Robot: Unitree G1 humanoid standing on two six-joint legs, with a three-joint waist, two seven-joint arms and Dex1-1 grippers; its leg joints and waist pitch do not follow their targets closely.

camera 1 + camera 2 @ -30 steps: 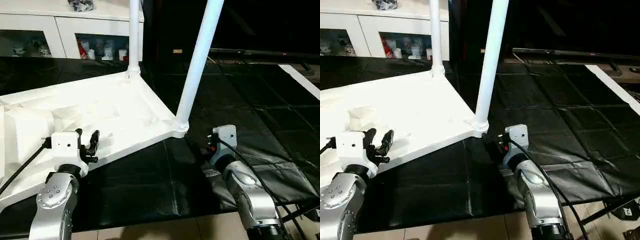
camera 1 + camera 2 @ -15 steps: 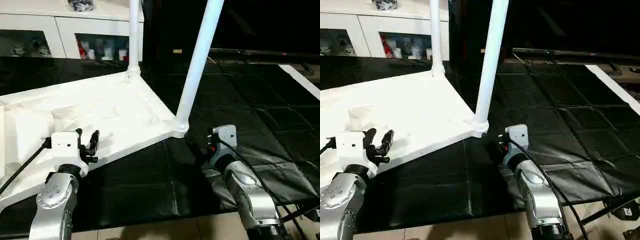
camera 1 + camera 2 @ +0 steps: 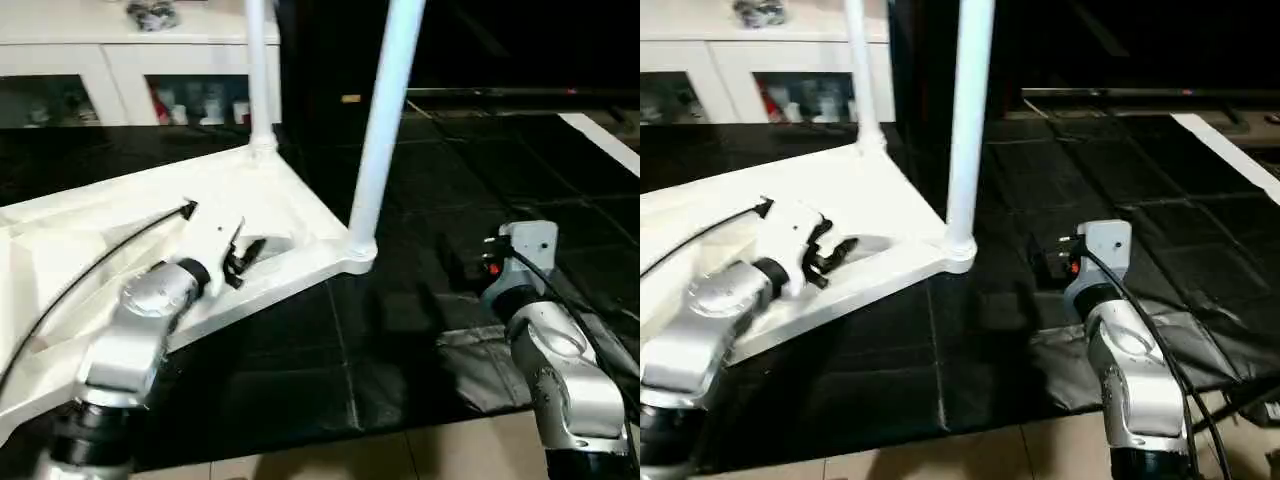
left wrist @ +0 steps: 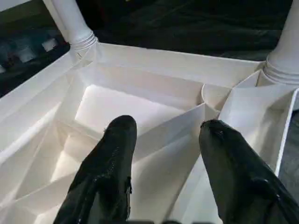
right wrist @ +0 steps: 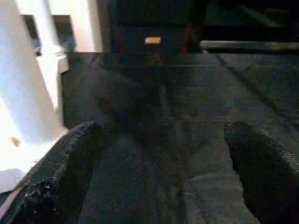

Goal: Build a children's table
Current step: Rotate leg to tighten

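Currently, at the far left of the head view, the all-white plastic table top (image 3: 130, 230) lies upside down on the black quilted mat (image 3: 300, 370), ribbed underside up, running from the left edge to just right of centre. Over the last second the left gripper (image 3: 238, 262) has swung up and inward from beside the top's near edge; it now hangs above the ribbed underside, left of centre, black fingers (image 4: 112, 154) parted about halfway and holding nothing, with white ribs visible between them in the left wrist view. Just past it, the far white tapered leg (image 3: 256, 70) stands upright in the back corner lobe at upper centre-left, and the near white tapered leg (image 3: 385, 110) rises from the front corner lobe (image 3: 358, 256) at centre; both look seated. Behind them, upper left, is the white glass-door cabinet (image 3: 120, 70). At right of centre the right gripper (image 3: 1048, 262) sits low over the mat, near the front corner lobe but apart from it, shifted slightly rightward from a second ago, jaws spread wide and empty. Judgement: two legs are in, two remain; the left arm's reach over the underside suggests bracing or repositioning the top before the next leg goes in.
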